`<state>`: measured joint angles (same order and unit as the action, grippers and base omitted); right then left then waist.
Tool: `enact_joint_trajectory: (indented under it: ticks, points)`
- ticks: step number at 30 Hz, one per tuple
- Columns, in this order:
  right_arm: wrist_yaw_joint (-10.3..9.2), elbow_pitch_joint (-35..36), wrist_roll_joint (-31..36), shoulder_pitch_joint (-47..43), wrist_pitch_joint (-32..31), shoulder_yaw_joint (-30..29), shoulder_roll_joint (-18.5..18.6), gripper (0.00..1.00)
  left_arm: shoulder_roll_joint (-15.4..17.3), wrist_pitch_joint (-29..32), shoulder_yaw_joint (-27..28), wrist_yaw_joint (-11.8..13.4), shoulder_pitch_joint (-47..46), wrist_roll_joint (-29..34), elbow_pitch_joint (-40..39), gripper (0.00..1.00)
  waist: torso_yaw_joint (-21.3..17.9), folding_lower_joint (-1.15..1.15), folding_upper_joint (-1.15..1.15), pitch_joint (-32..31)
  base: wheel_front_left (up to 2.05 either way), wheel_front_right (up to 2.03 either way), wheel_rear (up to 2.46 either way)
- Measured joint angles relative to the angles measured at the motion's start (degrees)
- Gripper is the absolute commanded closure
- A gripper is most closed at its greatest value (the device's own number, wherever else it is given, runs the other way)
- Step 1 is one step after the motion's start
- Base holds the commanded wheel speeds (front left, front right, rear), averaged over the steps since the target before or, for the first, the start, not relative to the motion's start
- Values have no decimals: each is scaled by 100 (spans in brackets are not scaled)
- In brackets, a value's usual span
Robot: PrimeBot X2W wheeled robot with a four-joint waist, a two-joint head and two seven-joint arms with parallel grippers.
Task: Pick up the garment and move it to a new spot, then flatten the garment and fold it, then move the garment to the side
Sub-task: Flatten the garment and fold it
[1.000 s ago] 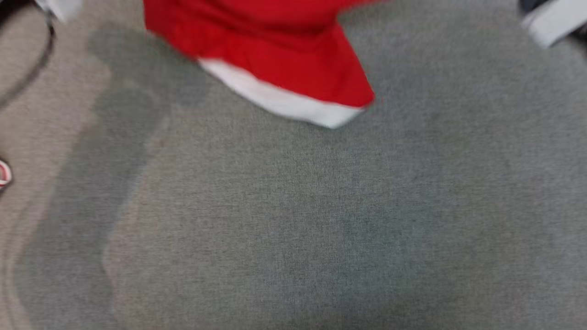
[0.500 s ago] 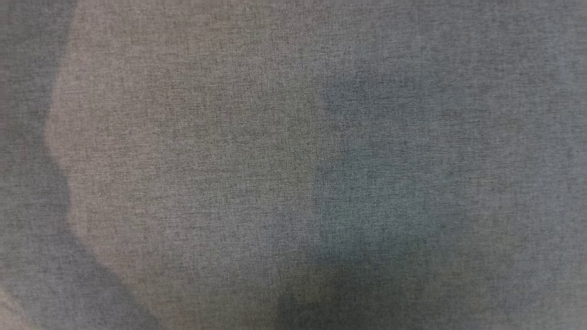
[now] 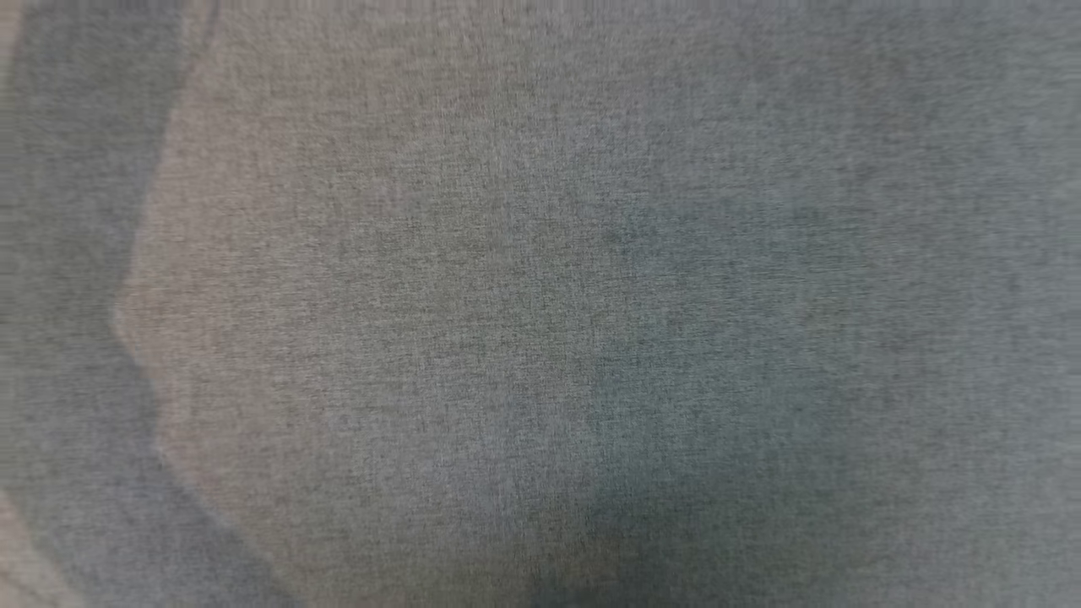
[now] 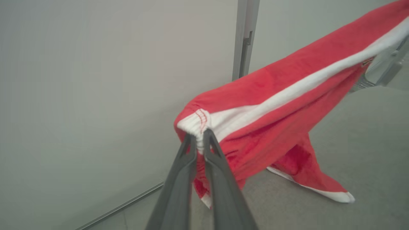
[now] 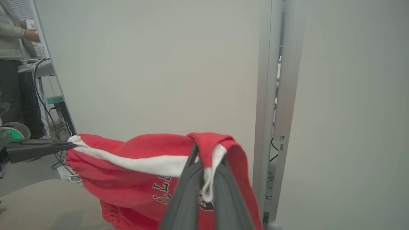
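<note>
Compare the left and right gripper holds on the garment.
The left gripper pinches bunched white band; the right gripper pinches a red fold over its tips. Black lettering hangs below the right gripper, plain red cloth below the left. Both shut on the garment stretched between them.

left gripper [image 4: 199, 135]: two long fingers [image 4: 179, 188] seen, dark grey, matte, tapered to narrow tips, cut-out slot noted just behind each tip | right gripper [image 5: 204, 156]: same dark tapered pair seen | left gripper base [image 5: 7, 136]: green patch seen, blurred | right gripper mount [image 4: 381, 68]: pale grey, angular, blurred
</note>
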<state>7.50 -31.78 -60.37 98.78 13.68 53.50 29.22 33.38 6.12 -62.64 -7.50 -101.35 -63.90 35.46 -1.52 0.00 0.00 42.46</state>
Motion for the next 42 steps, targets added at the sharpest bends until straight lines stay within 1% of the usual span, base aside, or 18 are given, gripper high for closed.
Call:
enact_joint_trajectory:
  ticks: [4, 7, 11, 14, 16, 17, 20, 23, 28, 32, 37, 42]
  points:
    - [0, 99, -261, -682, -8, 522, -8, 100, 235, 224, -581, 0, 654, -437, -241, 100, -12, 0, 0, -396, 0, 0, 0]
    - [0, 170, -539, -1216, -24, 878, -13, 100, 468, 282, -847, 0, 1213, -724, -521, 100, -28, 0, 0, -755, 0, 0, 0]
    - [0, 376, -910, -1935, -118, 1395, 51, 100, 655, 192, -975, 0, 2071, -1059, -907, 100, -46, 0, 0, -1308, 0, 0, 0]
    - [0, 627, -1201, -2495, -287, 1705, 175, 100, 799, 286, -1045, 0, 2838, -1096, -1172, 100, -56, 0, 0, -1770, 0, 0, 0]
    - [0, 832, -1351, -2871, -450, 1816, 274, 100, 877, 327, -1057, 0, 3305, -1151, -1314, 100, -62, 0, 0, -2076, 0, 0, 0]
    - [0, 832, -1351, -2871, -450, 1816, 274, 100, 877, 327, -1057, 0, 3305, -1151, -1314, 100, -62, 0, 0, -2076, 0, 0, 0]
    - [0, 1148, -1558, -3518, -717, 1919, 468, 100, 906, 386, -1069, 0, 4001, -1184, -1459, 100, -71, 0, 0, -2530, 0, 0, 0]
    - [-1, 1494, -1671, -4107, -937, 1952, 688, 100, 969, 442, -1074, 13, 4623, -1058, -1518, 100, -80, 0, 0, -2948, 0, 0, 0]
    - [-1, 2040, -1704, -4926, -1334, 1974, 1035, 100, 1145, 486, -1080, 334, 5517, -1023, -1997, 100, -123, 0, 0, -3514, 0, 0, 0]
    - [0, 2498, -1748, -5461, -1599, 1975, 1373, 100, 1405, 605, -1079, 582, 6163, -1015, -2616, 100, -166, 0, 0, -3836, 0, 0, 0]
    - [0, 3019, -1990, -6221, -1904, 1987, 1942, 100, 1641, 724, -1083, 955, 6813, -939, -3368, 100, -127, 0, 0, -4124, 0, 0, 0]
    - [0, 3362, -2124, -6738, -2210, 1985, 2539, 100, 1800, 809, -1092, 1170, 7175, -981, -3923, 100, 1, 0, 0, -4247, 0, 0, 0]
